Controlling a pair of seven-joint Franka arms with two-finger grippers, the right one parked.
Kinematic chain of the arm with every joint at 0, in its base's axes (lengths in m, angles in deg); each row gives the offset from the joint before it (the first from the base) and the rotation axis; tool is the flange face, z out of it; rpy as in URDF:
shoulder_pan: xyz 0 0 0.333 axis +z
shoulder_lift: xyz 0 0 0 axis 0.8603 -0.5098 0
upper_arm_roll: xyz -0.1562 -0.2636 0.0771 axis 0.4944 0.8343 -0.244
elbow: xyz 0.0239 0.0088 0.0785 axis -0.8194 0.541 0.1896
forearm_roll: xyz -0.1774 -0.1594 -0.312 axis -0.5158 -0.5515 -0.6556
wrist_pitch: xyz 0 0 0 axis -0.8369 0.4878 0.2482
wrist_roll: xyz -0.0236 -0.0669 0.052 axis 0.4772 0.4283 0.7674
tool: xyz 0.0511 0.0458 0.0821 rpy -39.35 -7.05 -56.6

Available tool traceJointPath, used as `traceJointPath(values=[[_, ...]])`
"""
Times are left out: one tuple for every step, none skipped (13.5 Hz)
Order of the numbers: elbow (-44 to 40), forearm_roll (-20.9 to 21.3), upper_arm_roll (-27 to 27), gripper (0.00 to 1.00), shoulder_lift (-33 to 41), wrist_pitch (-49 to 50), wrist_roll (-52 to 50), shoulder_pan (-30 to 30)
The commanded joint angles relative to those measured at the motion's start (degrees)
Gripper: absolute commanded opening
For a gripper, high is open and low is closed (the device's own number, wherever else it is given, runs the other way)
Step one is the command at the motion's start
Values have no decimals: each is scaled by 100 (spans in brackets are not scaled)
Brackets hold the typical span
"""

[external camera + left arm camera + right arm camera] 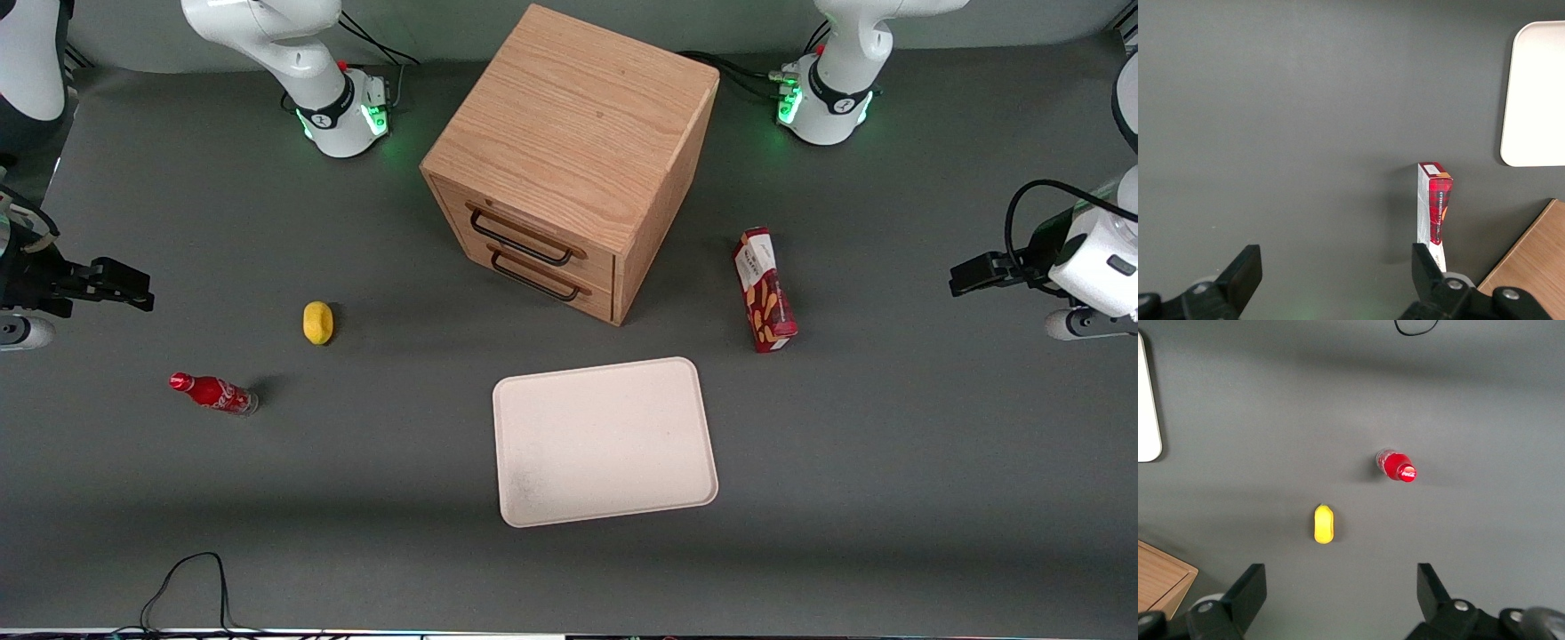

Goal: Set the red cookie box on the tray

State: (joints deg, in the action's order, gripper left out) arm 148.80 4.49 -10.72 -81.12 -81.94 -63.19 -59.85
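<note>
Nothing yet done: the red cookie box [765,291] is lying on the table beside the wooden drawer cabinet [569,160], not on the tray [605,440].
Tray sitting bare in front of the cabinet; gripper [965,277] hanging toward the working arm's end, fingers [1245,270] spread apart, gripping nothing.

White Coca-Cola script is showing on the small red bottle [213,393] lying near the lemon [317,322]; the red cookie box [765,290] lettering is staying illegible.
</note>
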Motion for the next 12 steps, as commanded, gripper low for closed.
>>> traceJointPath(values=[[21, 33, 59, 100, 102, -19, 67, 67], [-32, 51, 67, 100, 94, -10, 24, 67], [-50, 42, 67, 100, 85, 77, -12, 41], [-163, 42, 76, 100, 59, 217, -29, 41], [-199, 51, 76, 100, 41, 305, -30, 49], [-208, 77, 67, 100, 23, 315, -3, 58], [-225, 129, 76, 100, 32, 341, -3, 76], [-234, 130, 67, 100, 41, 437, -3, 59], [-261, 156, 93, 100, 41, 499, -21, 50], [-261, 226, 94, 100, 49, 517, -21, 58], [-261, 279, 94, 100, 49, 517, -29, 58], [-261, 297, 94, 100, 49, 517, -21, 67]])
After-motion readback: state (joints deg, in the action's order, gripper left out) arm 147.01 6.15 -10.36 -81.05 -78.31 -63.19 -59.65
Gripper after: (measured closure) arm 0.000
